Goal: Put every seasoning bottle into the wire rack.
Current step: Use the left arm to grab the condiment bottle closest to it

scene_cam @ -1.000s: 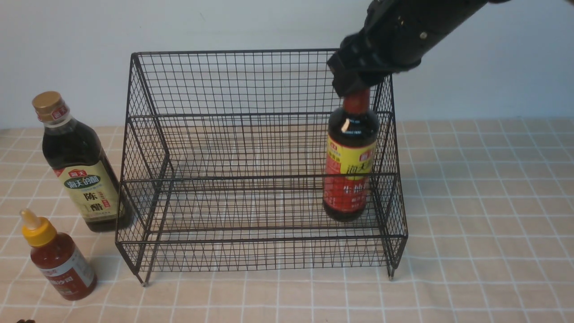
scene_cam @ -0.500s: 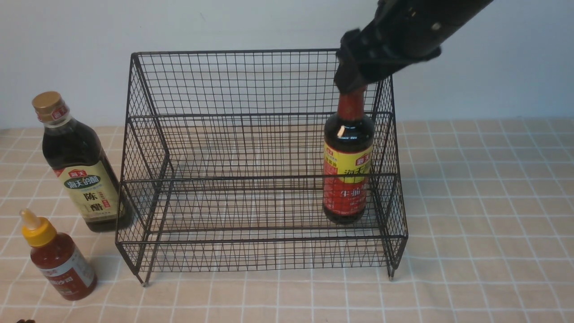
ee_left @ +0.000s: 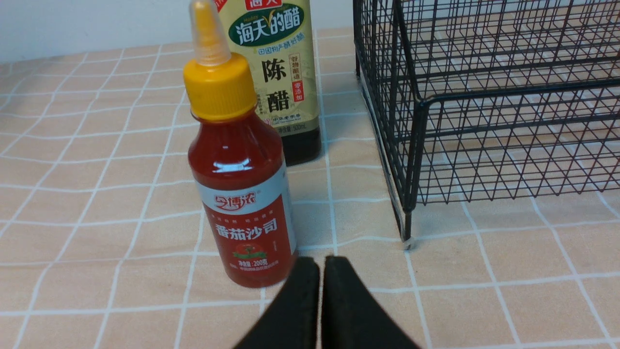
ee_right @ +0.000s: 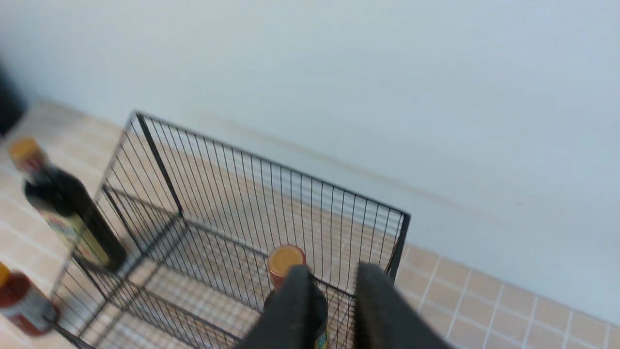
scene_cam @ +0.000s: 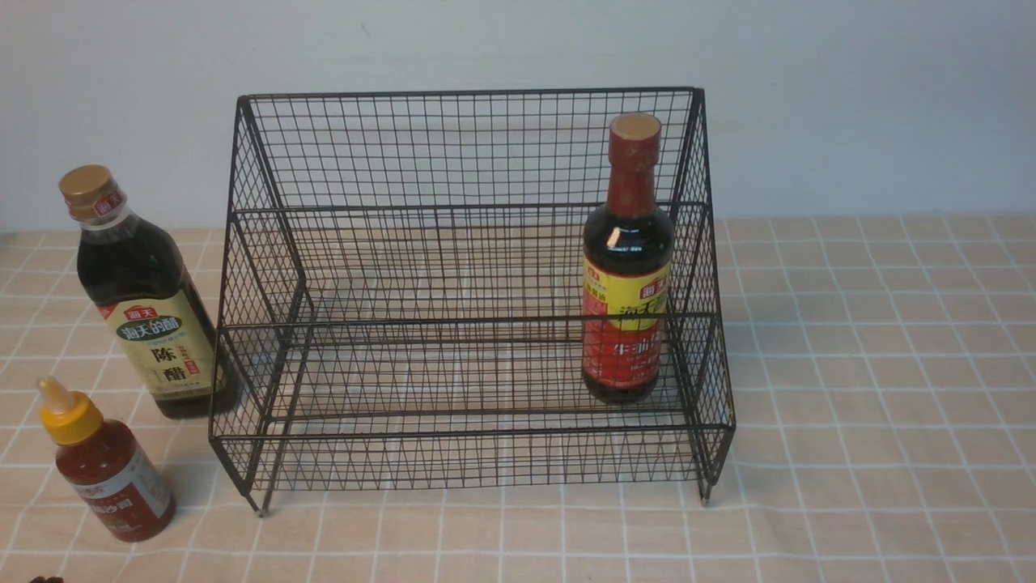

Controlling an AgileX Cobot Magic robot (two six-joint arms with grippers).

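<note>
**One bottle racked, two to go**

The soy sauce bottle (scene_cam: 627, 267), dark with a red neck and a red-and-yellow label, stands upright inside the wire rack (scene_cam: 465, 91) at its right end. It appears to sit behind the middle rail, on the rear tier, and nothing is touching it. The vinegar bottle (scene_cam: 146, 316), gold-capped with a cream label, stands on the checked tablecloth (scene_cam: 850, 364) just beside the rack's left side. The small ketchup bottle (scene_cam: 109, 474), with its yellow nozzle cap, stands in front of the vinegar, nearer the robot.

The right gripper (ee_right: 334, 271) has drawn up and away from the soy sauce bottle. Its fingers are a narrow gap apart and hold nothing. The left gripper (ee_left: 320, 264) sits low over the cloth, just in front of the ketchup bottle's base. Its fingers are pressed together and it is empty.

By my reading, the first placement is finished and the second pick has not begun. The left arm looks best placed to take it, with the ketchup closest. That move would call for spreading the fingers wide enough to span the bottle's body and closing on it below the cap. The bottle must then clear the rack's front rails and go down upright in the free space to the left of the soy sauce.

Count: three seasoning bottles, one in the rack and two outside it; one rack; two grippers, both empty.
</note>
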